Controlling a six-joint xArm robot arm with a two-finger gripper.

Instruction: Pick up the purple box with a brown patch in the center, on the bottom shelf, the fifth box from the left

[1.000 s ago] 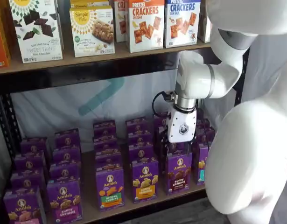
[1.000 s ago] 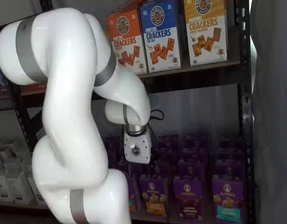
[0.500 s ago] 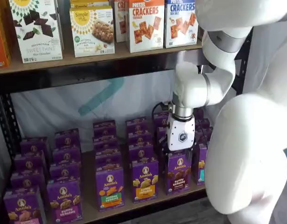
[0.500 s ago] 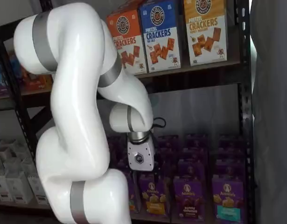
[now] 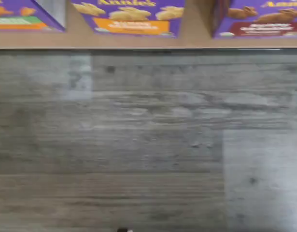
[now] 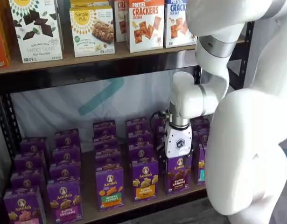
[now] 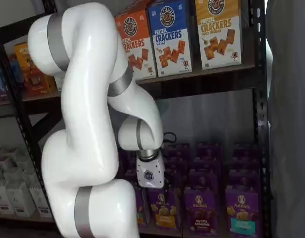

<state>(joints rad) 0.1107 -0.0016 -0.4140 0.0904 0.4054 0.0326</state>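
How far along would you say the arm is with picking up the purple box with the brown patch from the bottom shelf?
Done: the gripper has been brought to the bottom shelf, directly above the purple box. In hand: the final descent; in a shelf view its white body hangs right over the carton's top, and the fingers' gap cannot be made out. Left: closing on the box, which stands in its row, and lifting it out.

Upper shelf: pretzel cracker boxes point(image 6: 145, 24), a Simple Mills box point(image 6: 92, 30) and a Sweet Thins box point(image 6: 36, 29) standing upright. Below: purple carton with orange band point(image 6: 144, 179). Grey wood-grain floor point(image 5: 148, 145). Pale backdrop sheet point(image 6: 78, 102).
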